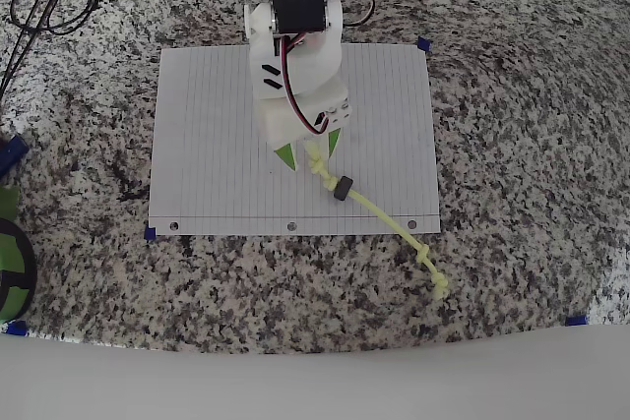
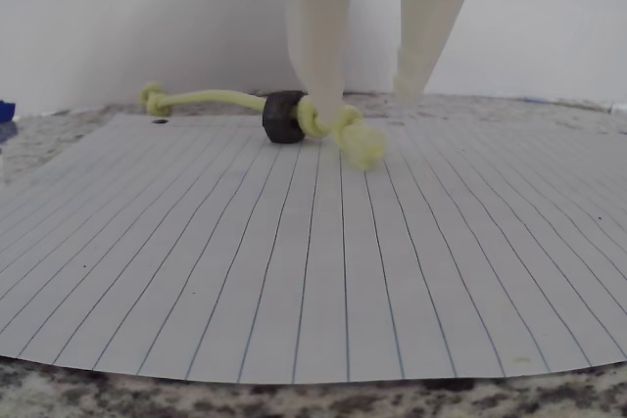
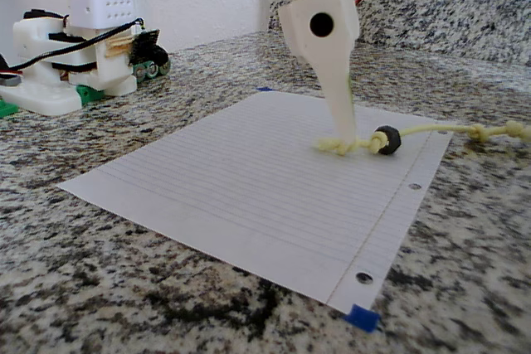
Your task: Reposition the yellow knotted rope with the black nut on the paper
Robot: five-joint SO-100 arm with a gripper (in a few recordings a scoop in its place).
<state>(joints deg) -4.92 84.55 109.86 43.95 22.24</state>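
- Paper [image 1: 226,145]: white lined sheet, lying flat on the speckled granite bench [image 1: 512,145]; three punched holes along its near long edge in the overhead view; small blue tape tabs at its corners.
- Yellow knotted rope [image 1: 379,213]: pale yellow-green cord running slantwise from the middle-right part of the paper, across the punched edge near the lower right corner in the overhead view, and out onto the bare bench. One knotted end lies on the paper at the gripper's tips; the other knotted end [image 1: 438,287] lies on the granite, off the sheet.
- Black nut [image 1: 343,189]: small dark ring threaded on the rope, resting on the paper just beside the on-paper knot, inside the punched edge. In the wrist view [image 2: 284,116] it stands on edge, touching the knot.
- Gripper [image 1: 308,152]: white arm with green-tipped fingers, lowered over the paper, tips at the on-paper knot. In the wrist view [image 2: 367,115] the two fingers stand narrowly apart; one finger [image 2: 321,56] comes down right at the knot, in front of it, the other is just beside. Whether the knot is actually pinched cannot be told.
- Black cables [image 1: 49,7]: looped at the far left corner of the bench, well apart from the paper.
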